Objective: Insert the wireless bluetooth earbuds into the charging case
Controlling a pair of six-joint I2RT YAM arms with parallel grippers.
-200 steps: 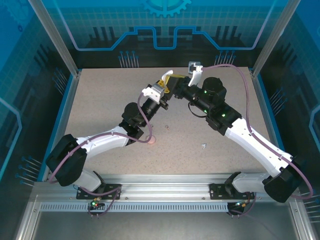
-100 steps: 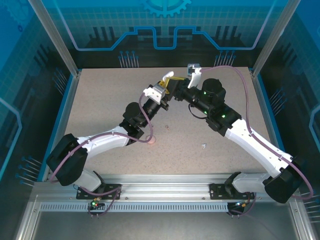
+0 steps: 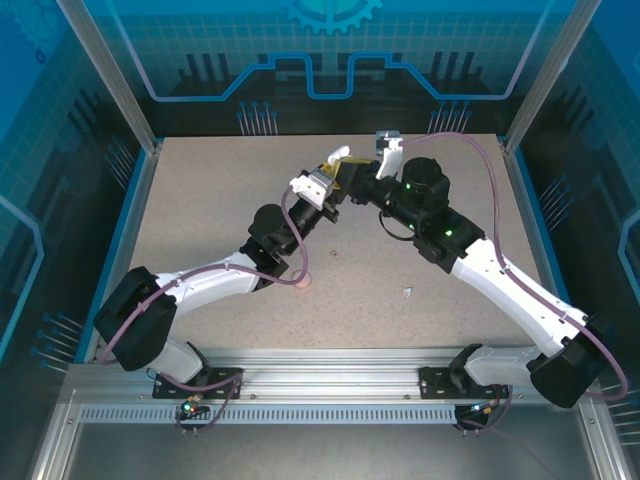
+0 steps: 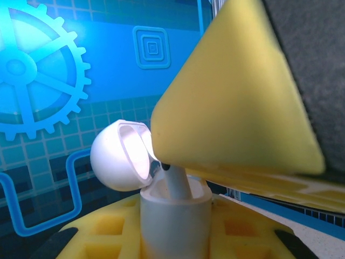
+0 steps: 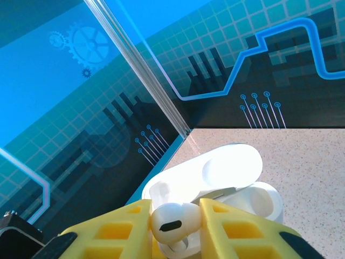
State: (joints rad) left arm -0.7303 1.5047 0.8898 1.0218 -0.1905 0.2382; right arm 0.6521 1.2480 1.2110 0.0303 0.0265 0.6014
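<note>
The white charging case (image 4: 175, 224) stands upright with its lid (image 4: 119, 156) flipped open, and my left gripper (image 4: 175, 237) is shut on its body between yellow pads. My right gripper (image 5: 175, 229) is shut on one white earbud (image 5: 173, 220). That earbud's stem (image 4: 178, 186) reaches down into the case's mouth. In the right wrist view the open case (image 5: 221, 172) lies just behind the held bud. From above, the left gripper (image 3: 333, 166) and the right gripper (image 3: 356, 172) meet at the far middle of the table. Another small white earbud (image 3: 408, 292) lies on the table.
A small pale piece (image 3: 303, 282) lies beside the left arm's elbow. The speckled table (image 3: 200, 220) is bordered by blue walls and metal posts (image 3: 118, 90). The right gripper's yellow finger (image 4: 237, 97) hangs close over the case.
Both grippers have sunk slightly, staying together. Both grips are unchanged.
</note>
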